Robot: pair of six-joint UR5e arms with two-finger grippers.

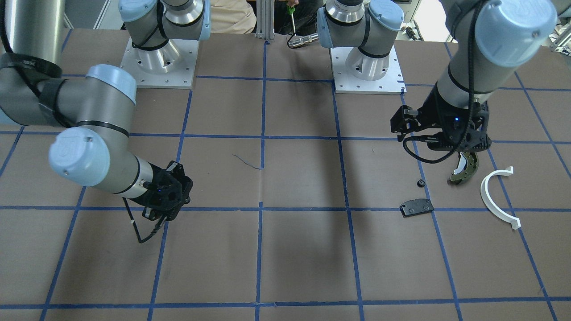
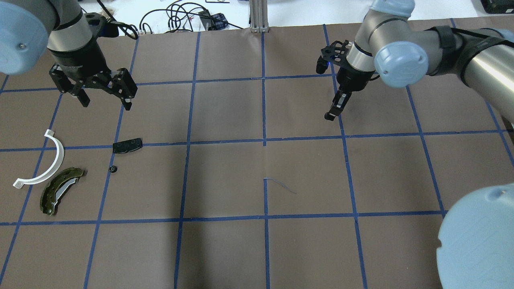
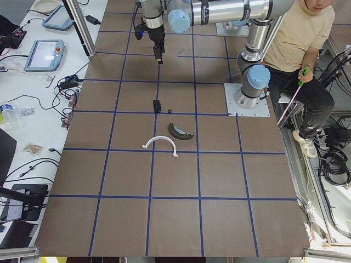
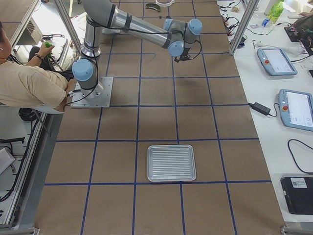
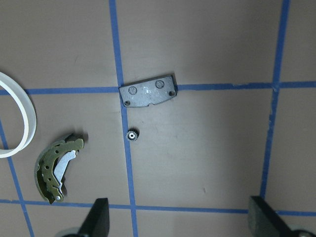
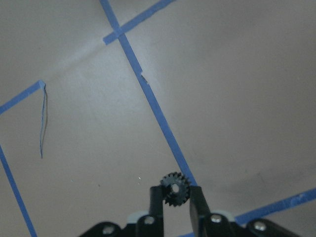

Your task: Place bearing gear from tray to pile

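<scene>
Two pincers on my screens, logged outward from each.

1. Right pincer (image 6: 175, 190): closed narrow on a small black bearing gear (image 6: 174, 187). I see the gear pinched between the fingertips and held above the brown surface (image 2: 225, 180), well apart from the black plate (image 2: 127, 145), over on the robot's right half.
2. Left pincer (image 2: 106, 103): spread wide, holding nothing, hanging above the plate's group.
3. Second gear (image 5: 132, 135): lying on the surface just beside the plate, on the robot's side of it.
4. Olive-green brake shoe (image 5: 55, 168): near the plate, beyond that gear.
5. White half-ring (image 1: 485, 191): just beside the shoe, on the side away from the plate.
6. Ribbed metal tray (image 4: 171, 164): well apart from the plate, at the surface's right end.
</scene>
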